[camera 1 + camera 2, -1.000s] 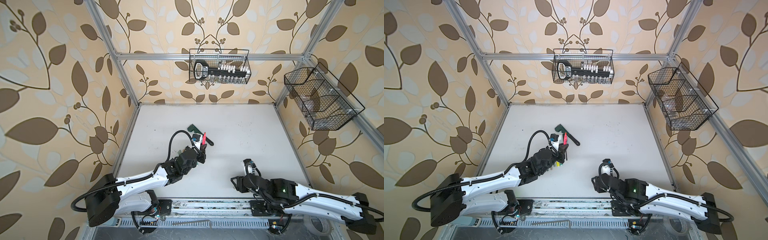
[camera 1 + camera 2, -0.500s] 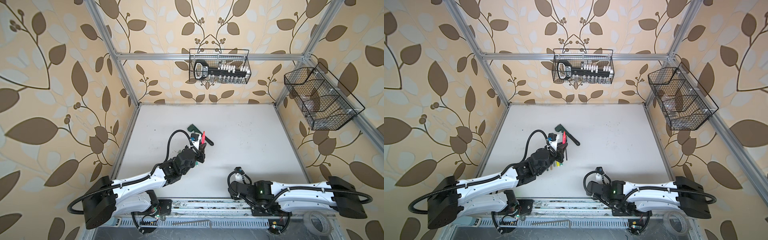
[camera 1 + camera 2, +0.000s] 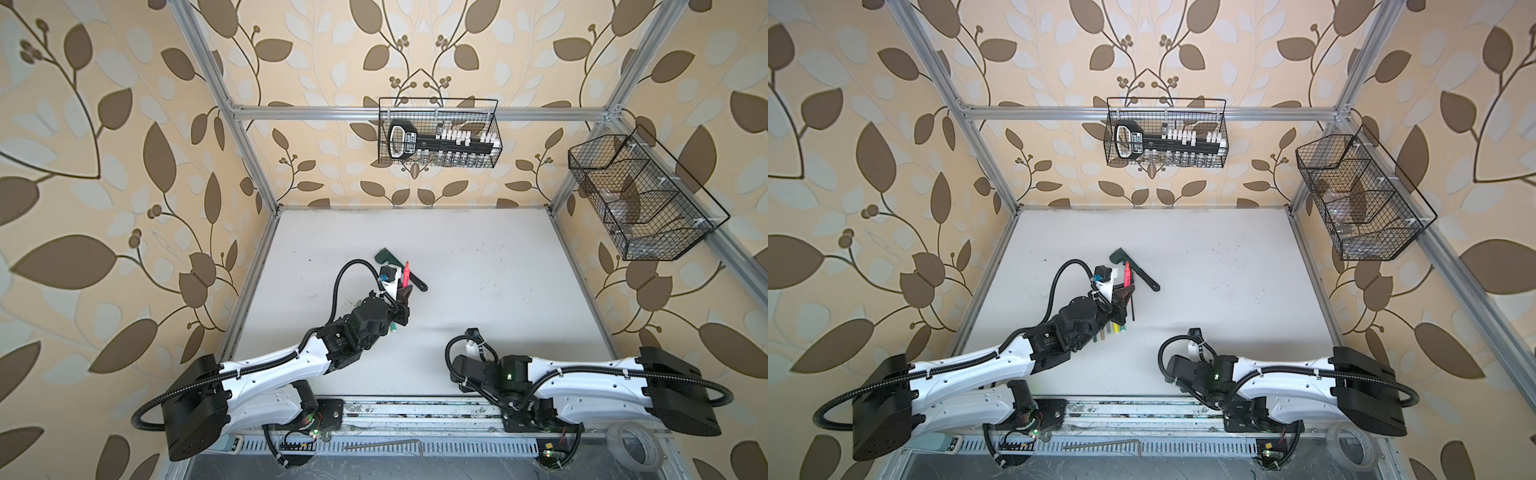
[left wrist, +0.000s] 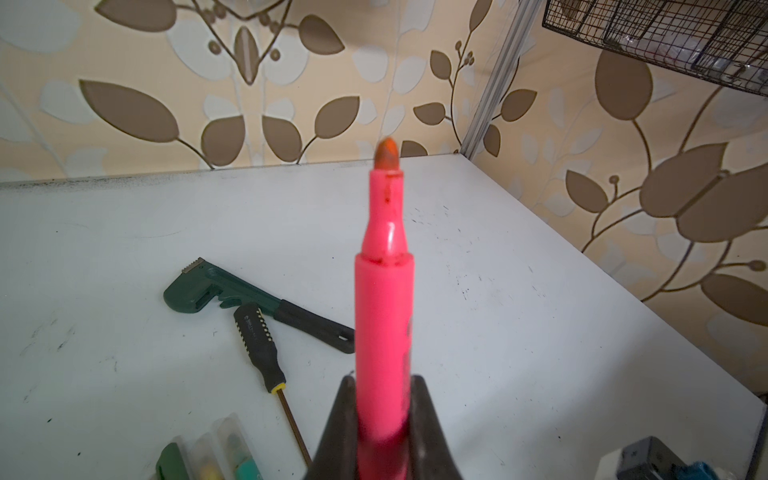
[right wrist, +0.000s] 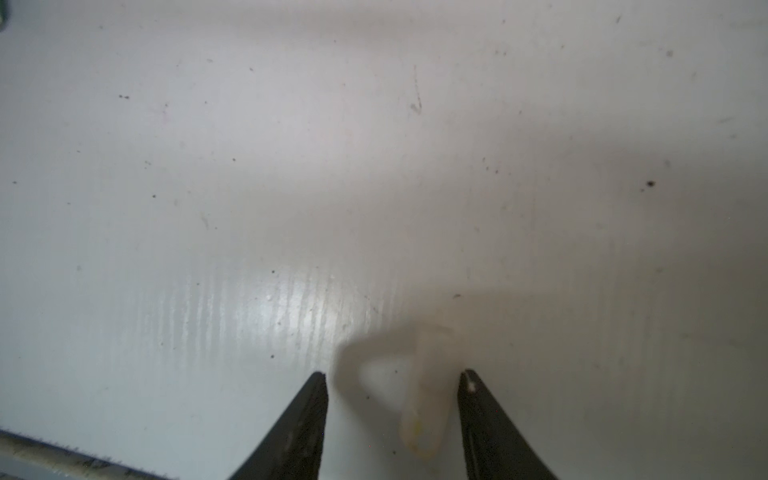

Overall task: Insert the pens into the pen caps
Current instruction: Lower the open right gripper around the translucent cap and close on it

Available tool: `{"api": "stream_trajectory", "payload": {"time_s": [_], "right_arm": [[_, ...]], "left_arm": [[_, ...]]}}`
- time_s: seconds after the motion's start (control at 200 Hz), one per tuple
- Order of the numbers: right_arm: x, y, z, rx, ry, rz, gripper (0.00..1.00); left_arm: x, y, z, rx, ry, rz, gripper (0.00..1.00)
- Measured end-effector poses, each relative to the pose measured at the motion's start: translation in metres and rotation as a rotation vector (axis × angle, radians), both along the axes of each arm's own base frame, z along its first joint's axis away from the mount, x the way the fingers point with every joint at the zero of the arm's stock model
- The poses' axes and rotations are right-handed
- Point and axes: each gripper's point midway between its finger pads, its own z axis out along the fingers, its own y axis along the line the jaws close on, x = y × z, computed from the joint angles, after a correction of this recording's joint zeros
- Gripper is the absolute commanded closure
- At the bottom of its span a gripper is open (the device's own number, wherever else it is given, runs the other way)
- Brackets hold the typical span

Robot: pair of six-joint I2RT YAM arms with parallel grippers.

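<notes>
A: State of left gripper (image 4: 384, 386)?
B: Clamped on the neon pink pen (image 4: 384, 311), felt tip bare. It is held off the white table (image 4: 540, 311), left of centre, over the dark green wrench (image 4: 216, 291) and black-handled screwdriver (image 4: 259, 345).
A: And right gripper (image 5: 393, 373)?
B: Jaws apart, low by the near edge, right of centre. A pale translucent cap (image 5: 428, 399) lies between them; contact with either finger unclear.
A: Others?
B: The capped pens (image 4: 232, 444) lie side by side, nearer than the screwdriver.
</notes>
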Motion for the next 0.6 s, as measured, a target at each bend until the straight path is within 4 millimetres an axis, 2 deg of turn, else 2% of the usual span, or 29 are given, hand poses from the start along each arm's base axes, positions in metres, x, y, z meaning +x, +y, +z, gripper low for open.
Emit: {"api": "stream_trajectory", "payload": {"time_s": [0.33, 0.6], "right_arm": [[0.0034, -0.0079, -0.0023, -0.081, -0.016, -0.006, 0.61], [0.0055, -0.0041, -0.0026, -0.115, -0.027, 0.0, 0.72]], "left_arm": [[-0.0001, -0.0001, 0.0001, 0.0, 0.0, -0.001, 1.0], [-0.0003, -0.0005, 0.0001, 0.0, 0.0, -0.003, 1.0]]}}
